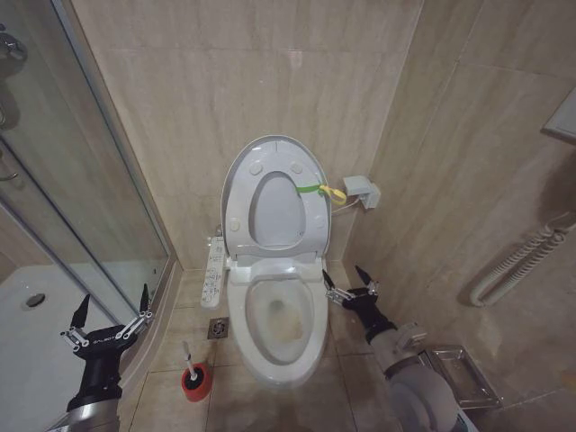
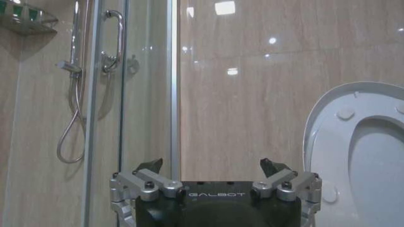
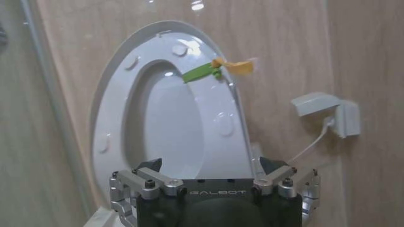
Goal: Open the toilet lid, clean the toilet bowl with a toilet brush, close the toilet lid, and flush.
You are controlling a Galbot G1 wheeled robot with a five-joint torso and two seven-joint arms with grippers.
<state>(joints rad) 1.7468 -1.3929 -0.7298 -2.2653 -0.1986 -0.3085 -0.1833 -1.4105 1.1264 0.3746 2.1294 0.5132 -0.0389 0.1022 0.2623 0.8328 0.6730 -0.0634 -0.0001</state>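
1. Beige-tiled bathroom: floor and walls are framing the scene, with a glass shower enclosure (image 1: 81, 180) standing at the left and a floor drain (image 1: 220, 328) lying just left of the toilet's base.
2. Toilet lid (image 1: 236, 193): it is standing upright against the far wall together with the ring seat (image 1: 310, 211), so the opening step appears done; a yellow-green loop (image 1: 321, 191) is hanging at the raised pair's right edge, presumably as a pull tab for a claw.
3. Toilet bowl (image 1: 306, 333): it is lying open below the raised lid, showing yellowish-brown staining inside, ready for scrubbing.
4. Toilet brush (image 1: 188, 355): it is standing in its red cup holder (image 1: 195, 383) on the floor, near left of the bowl, handle up, untouched; fetching it looks like the step in hand.
5. Left claw (image 1: 110, 317): it is hovering released and empty at the near left, beside the shower glass and left of the brush, well placed to go for the handle.
6. Right claw (image 1: 350, 286): it is hovering released and empty just right of the bowl's rim, facing the raised lid.
7. Control panel (image 1: 213, 274): it is jutting along the bowl's left side.
8. Wall socket (image 1: 362, 190): it is sitting right of the lid, its cord running down toward the toilet.
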